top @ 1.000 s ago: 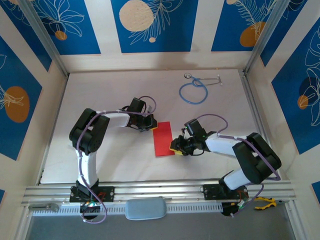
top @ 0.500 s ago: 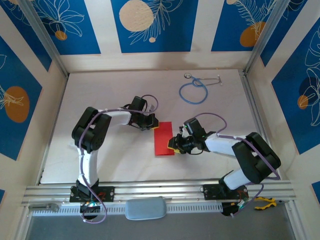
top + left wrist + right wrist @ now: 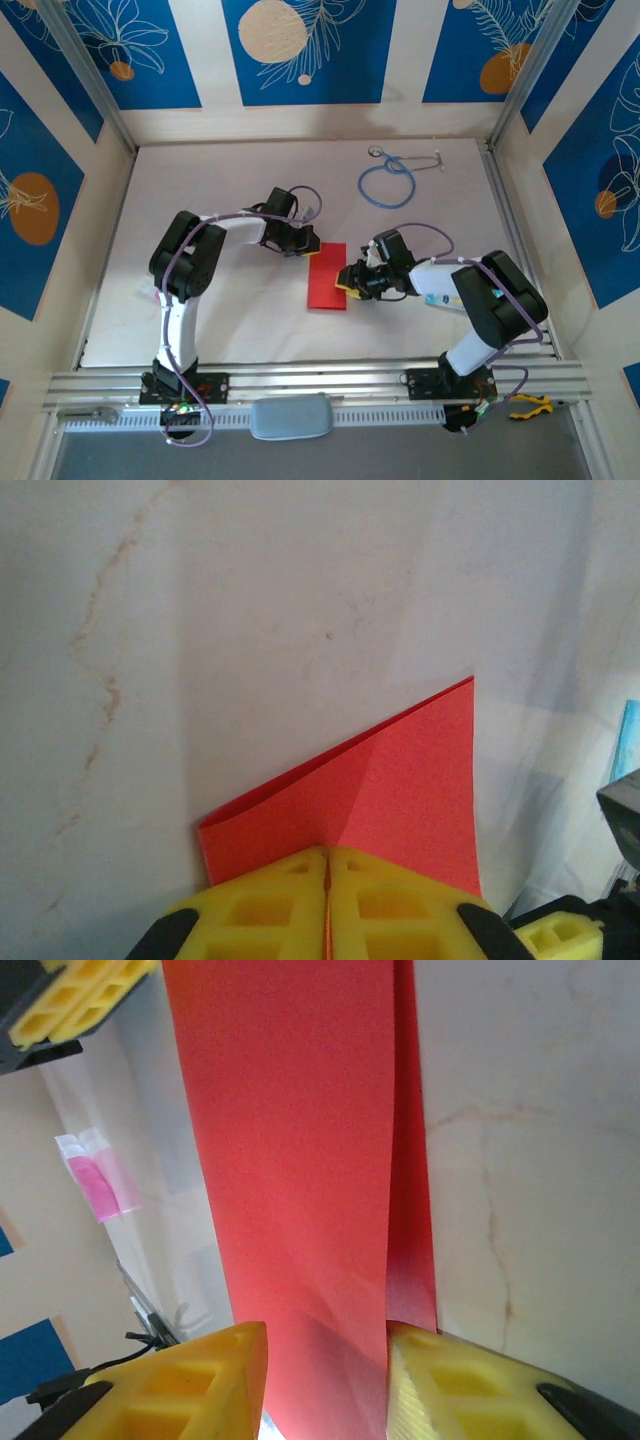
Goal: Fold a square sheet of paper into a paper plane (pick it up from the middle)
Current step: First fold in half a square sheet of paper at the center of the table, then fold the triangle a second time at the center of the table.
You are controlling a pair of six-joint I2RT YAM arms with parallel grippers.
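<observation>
The square sheet of paper [image 3: 326, 276] is bright red and folded into a narrow rectangle on the white table [image 3: 220, 190]. My left gripper [image 3: 305, 244] is at its far left corner. In the left wrist view this gripper [image 3: 327, 852] is shut on the paper [image 3: 410, 790], which is lifted into a creased tent. My right gripper [image 3: 349, 280] is at the paper's right edge. In the right wrist view it [image 3: 325, 1335] stands open, its yellow fingers [image 3: 200, 1385] on either side of the upper flap [image 3: 290, 1160], and one finger rests on the lower layer.
A blue stethoscope [image 3: 387, 186] lies at the back right of the table. Wooden walls and metal rails [image 3: 320, 382] surround the table. The two grippers are close together over the paper.
My right gripper has moved slightly back along the paper's right edge, with its arm drawn in. My left gripper has shifted slightly back at the corner.
</observation>
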